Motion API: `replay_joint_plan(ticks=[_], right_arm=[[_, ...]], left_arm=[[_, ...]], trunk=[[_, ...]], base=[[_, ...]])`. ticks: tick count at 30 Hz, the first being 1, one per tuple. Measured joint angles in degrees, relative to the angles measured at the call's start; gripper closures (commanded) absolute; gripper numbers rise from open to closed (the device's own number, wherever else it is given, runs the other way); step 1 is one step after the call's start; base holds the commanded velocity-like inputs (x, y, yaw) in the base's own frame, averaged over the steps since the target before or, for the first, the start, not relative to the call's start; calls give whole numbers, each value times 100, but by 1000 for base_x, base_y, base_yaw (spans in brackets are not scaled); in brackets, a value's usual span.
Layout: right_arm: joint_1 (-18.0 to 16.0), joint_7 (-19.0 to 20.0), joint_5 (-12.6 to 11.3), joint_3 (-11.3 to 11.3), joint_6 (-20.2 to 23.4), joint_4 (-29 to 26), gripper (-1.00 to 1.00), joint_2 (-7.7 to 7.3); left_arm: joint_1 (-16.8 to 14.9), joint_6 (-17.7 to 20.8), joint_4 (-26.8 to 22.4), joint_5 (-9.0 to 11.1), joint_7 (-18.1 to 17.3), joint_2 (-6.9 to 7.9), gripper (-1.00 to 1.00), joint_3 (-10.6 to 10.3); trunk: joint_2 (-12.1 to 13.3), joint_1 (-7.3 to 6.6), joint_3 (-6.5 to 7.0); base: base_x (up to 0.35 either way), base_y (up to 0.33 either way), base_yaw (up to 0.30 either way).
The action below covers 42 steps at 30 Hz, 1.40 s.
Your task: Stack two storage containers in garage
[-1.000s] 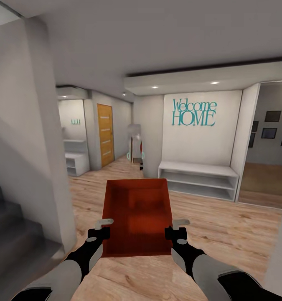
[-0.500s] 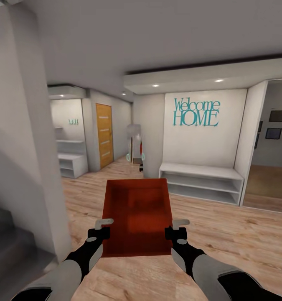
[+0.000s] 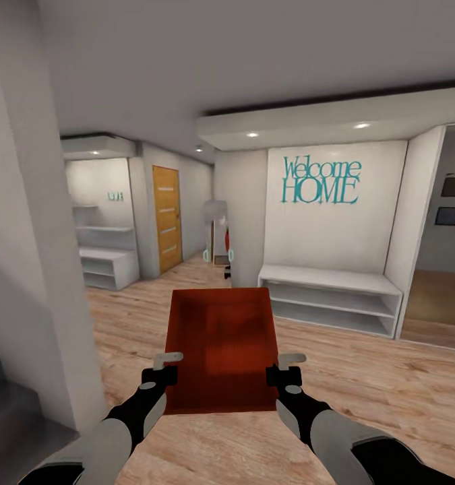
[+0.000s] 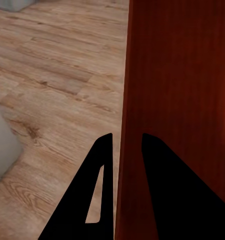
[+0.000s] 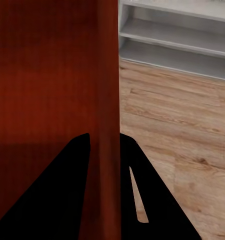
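I hold one orange-red open-top storage container [image 3: 220, 347] level in front of me above a light wood-plank floor [image 3: 362, 384]. My left gripper [image 3: 168, 367] is shut on its left wall, one finger on each side of the wall [image 4: 123, 150]. My right gripper [image 3: 281, 367] is shut on its right wall [image 5: 108, 125] the same way. The container is empty inside. An orange-wood door [image 3: 166, 219] with glass slats stands shut at the far left of the hallway.
A pale pillar [image 3: 32, 269] stands close on my left, with dark stairs [image 3: 11, 404] at its foot. A white low shelf bench [image 3: 331, 300] sits under the teal "Welcome HOME" wall lettering [image 3: 320, 180]. Another white shelf unit [image 3: 106, 259] is far left. A doorway opens at right.
The whole view has shifted: the pillar and stairs slid leftward and the far shelf unit and door came more into sight. The container and both grippers keep the same pose.
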Motion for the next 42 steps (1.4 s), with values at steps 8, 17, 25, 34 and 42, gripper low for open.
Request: replay_joint_plan(ticks=[8,17,25,34,42], right_arm=[[0,-1,1,0,0,0,100,0],[0,-1,-1,2,1,0,100,0],[0,-1,-1,3,2,0,100,0],[0,0,2,2,5,0,100,0],[0,-1,2,-2,1,0,100,0]], left_arm=[[0,-1,0,0,-1,0,100,1],[1,0,0,0,-1,0,100,1],[2,-1,0,0,-1,0,100,2],[3,0,0,0,0,0,100,3],[0,0,0,0,-1,0,100,1]], trunk=[[0,0,0],[0,0,0],[0,0,0],[0,0,0],[0,0,0]], base=[[331,0,0],[330,0,0],[331,0,0],[330,0,0],[331,0,0]])
